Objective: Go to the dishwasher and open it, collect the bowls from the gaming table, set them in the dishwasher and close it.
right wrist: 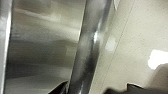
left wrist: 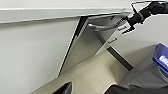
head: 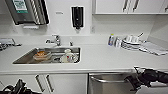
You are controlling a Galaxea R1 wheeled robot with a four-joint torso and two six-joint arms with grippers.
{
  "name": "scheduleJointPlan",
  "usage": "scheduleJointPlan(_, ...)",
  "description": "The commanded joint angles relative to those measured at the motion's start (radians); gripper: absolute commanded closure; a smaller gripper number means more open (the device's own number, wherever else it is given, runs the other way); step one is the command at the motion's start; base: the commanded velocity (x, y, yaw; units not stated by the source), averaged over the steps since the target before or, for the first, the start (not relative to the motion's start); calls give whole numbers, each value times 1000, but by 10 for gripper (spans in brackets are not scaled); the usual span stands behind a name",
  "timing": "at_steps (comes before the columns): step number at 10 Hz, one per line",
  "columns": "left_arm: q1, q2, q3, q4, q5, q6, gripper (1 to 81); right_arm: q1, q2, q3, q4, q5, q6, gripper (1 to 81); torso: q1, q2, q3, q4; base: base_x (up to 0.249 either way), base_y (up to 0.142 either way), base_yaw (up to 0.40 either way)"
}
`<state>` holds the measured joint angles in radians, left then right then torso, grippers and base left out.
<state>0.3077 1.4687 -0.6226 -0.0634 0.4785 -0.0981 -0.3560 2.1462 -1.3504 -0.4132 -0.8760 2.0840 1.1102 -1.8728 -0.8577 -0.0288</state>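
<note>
Opening step in hand: dishwasher [head: 110,83] under the bench [head: 105,58], right of the sink [head: 47,55], door tipped slightly out. Right gripper [head: 132,82] at its bar handle [left wrist: 100,27]; finger state impossible to tell. Next, probably a steady outward-and-down pull.

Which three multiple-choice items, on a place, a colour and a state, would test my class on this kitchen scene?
1. Where is the dishwasher? A) under the countertop, right of the sink; B) above the sink; C) left of the sink.
2. What colour is the countertop? A) black; B) green; C) white.
3. How does the dishwasher's door stand? A) flush shut; B) tilted outward, ajar; C) lying flat open.
Key: 1A, its steel front sits below the counter edge; 2C, the surface around the sink is white; 3B, its top leans out from the cabinets.
</note>
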Motion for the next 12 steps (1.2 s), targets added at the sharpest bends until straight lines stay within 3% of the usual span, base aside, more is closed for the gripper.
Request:
scheduleJointPlan(1, -80, -19, 12, -4, 15, 8, 10, -9, 7, -4, 42, -140, 22, 10, 0, 0, 0, 0, 0, 0, 0)
scheduleJointPlan(6, -80, -17, 12, -4, 15, 8, 10, -16, -72, 31, 42, -126, 22, 10, 0, 0, 0, 0, 0, 0, 0)
scheduleJointPlan(12, -80, -16, 14, -12, 18, 8, 10, -41, -96, 48, 39, -63, 21, 10, 0, 0, 0, 0, 0, 0, 0)
